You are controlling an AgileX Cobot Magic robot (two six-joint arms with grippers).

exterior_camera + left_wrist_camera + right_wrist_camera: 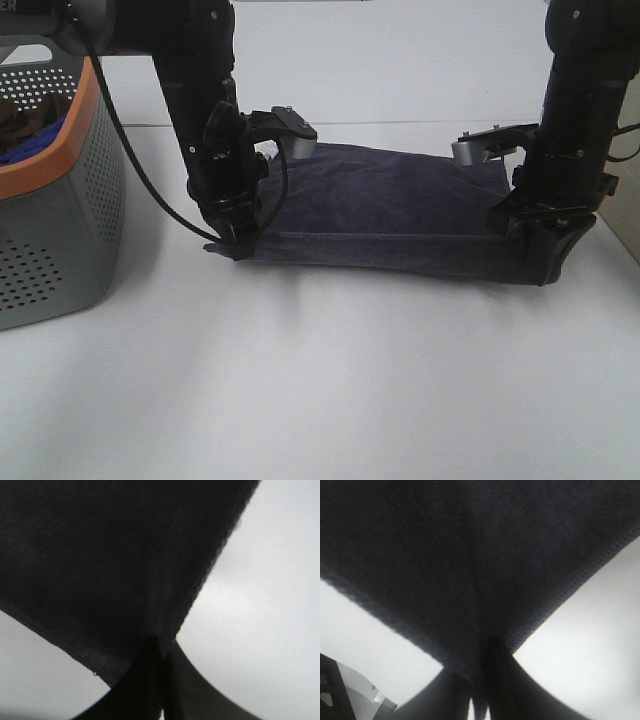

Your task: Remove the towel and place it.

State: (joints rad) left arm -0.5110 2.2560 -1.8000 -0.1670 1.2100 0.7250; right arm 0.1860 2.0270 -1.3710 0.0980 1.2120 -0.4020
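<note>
Pinching the towel [390, 205] by its front corners, left gripper [236, 247] clamped tight, right gripper [545, 268] apparently narrow on cloth too, stretching it taut for laying flat on the table [320, 390].

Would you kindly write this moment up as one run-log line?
towel: lying on table | left gripper: pinching its near left corner | right gripper: pinching its near right corner
</note>
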